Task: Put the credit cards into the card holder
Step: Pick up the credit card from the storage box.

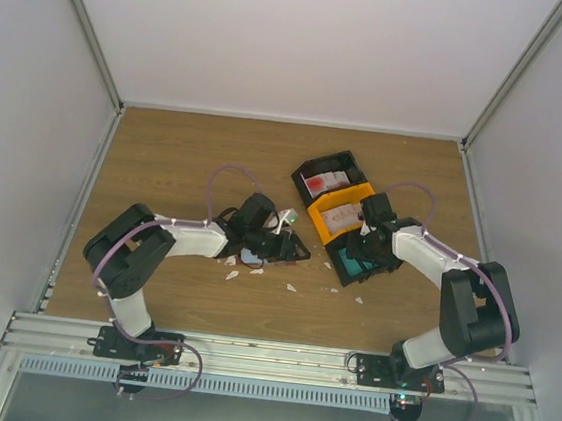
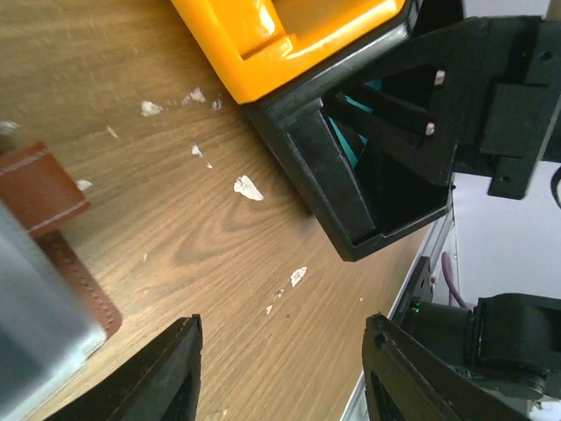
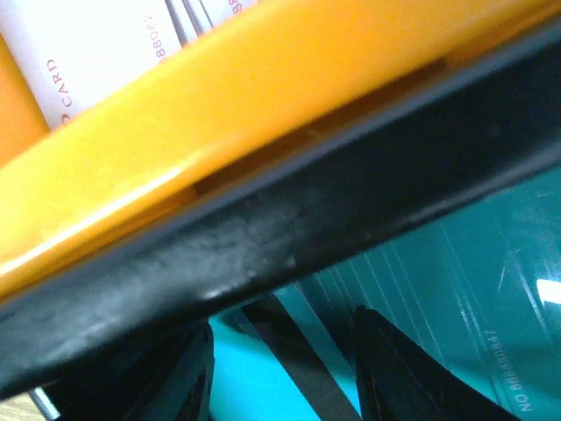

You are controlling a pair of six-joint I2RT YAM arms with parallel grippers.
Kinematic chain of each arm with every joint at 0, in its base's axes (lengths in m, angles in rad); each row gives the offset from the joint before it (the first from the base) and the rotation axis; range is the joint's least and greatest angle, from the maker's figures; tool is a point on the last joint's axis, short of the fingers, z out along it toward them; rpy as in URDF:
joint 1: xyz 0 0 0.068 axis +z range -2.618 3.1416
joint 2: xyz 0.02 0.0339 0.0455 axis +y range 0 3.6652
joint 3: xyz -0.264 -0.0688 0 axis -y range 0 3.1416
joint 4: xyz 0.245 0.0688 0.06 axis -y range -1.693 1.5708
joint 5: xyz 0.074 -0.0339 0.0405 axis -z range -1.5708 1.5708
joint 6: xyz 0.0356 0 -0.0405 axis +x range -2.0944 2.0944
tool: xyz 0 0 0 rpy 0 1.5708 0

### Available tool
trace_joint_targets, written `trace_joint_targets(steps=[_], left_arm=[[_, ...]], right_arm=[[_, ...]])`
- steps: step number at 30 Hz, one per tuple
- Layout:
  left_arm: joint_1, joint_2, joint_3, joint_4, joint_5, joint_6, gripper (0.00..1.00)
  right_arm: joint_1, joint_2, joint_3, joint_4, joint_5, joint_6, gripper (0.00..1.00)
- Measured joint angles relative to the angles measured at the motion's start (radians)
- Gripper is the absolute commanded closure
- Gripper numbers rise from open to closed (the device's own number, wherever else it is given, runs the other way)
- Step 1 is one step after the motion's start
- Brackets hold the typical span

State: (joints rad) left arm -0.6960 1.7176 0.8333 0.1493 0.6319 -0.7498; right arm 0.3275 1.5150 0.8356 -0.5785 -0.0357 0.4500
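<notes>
The card holder lies open on the table; its reddish-brown edge and blue-grey inner face show at the left of the left wrist view. My left gripper hovers over it, open and empty. Teal cards stand in the near black bin. My right gripper reaches into that bin, jaws open around the teal cards. Whitish-pink cards sit in the yellow bin. Red-and-white cards sit in the far black bin.
The three bins stand in a diagonal row right of centre. White torn scraps lie scattered on the wood in front of the holder and bins, also seen in the left wrist view. Metal rail along the near edge.
</notes>
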Motion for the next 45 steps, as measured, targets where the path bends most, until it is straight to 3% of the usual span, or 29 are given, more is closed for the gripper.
trace_joint_targets(steps=[7,14,22,35,38,45], left_arm=[[-0.053,0.115,0.023,0.101,0.007,-0.103,0.54],[-0.091,0.225,0.116,0.146,0.013,-0.151,0.61],[-0.107,0.292,0.179,0.154,0.021,-0.158,0.77],[-0.113,0.307,0.211,0.121,0.028,-0.148,0.79],[-0.114,0.309,0.214,0.12,0.027,-0.147,0.79],[-0.115,0.309,0.216,0.116,0.025,-0.14,0.79]], right_arm=[[-0.003,0.002,-0.007,0.003,-0.042,-0.016,0.68],[-0.005,0.002,-0.007,0.003,-0.077,-0.032,0.72],[-0.009,-0.003,-0.007,0.003,-0.162,-0.058,0.76],[-0.019,-0.081,-0.007,-0.012,-0.267,-0.08,0.79],[-0.019,-0.082,-0.007,-0.019,-0.283,-0.081,0.79],[-0.019,-0.082,-0.008,-0.031,-0.316,-0.095,0.66]])
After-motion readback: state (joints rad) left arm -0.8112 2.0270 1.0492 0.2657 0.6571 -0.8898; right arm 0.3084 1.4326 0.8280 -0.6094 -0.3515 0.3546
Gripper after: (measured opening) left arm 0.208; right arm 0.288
